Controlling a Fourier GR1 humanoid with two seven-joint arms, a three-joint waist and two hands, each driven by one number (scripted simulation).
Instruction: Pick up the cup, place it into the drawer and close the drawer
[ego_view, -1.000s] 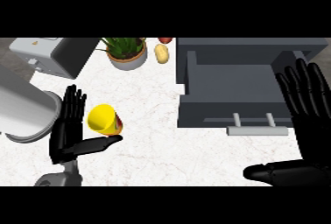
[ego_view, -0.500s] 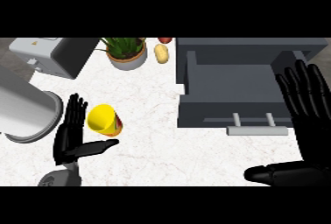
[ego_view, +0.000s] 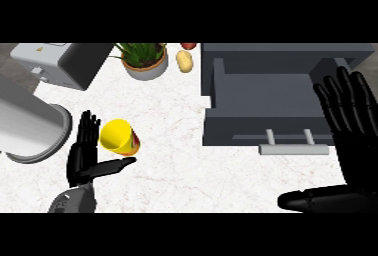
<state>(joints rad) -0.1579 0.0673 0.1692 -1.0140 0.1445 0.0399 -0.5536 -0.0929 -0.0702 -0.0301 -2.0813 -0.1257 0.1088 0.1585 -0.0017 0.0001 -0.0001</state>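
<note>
Lower left robot hand (ego_view: 87, 152) beside yellow cup (ego_view: 119, 136)

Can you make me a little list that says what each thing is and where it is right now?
cup: yellow, on the counter, beside the left hand
left hand: open, fingers straight, not holding the cup
right hand: open, resting at the right edge
drawer: grey, open, nothing inside
potted plant: at the back
</note>
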